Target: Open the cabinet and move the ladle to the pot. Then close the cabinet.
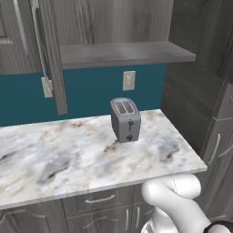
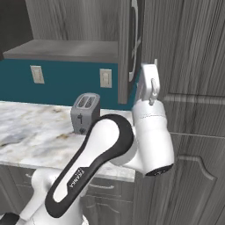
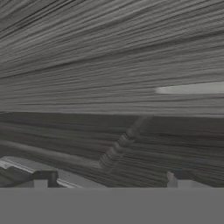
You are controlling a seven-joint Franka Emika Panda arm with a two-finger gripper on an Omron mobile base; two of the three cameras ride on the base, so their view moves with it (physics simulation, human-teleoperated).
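The cabinet (image 1: 113,27) stands open, its left door (image 1: 50,59) swung out edge-on, and its shelf (image 1: 123,52) looks bare. So the opening seems done. Moving the ladle and closing up seem left, though I cannot tell where the ladle or pot are. The gripper (image 3: 109,181) is close against the right door panel (image 2: 184,52), jaws released and holding nothing. Count: one toaster (image 1: 125,119) on the table (image 1: 68,159), two wall outlets (image 1: 129,80), one arm (image 2: 110,145).
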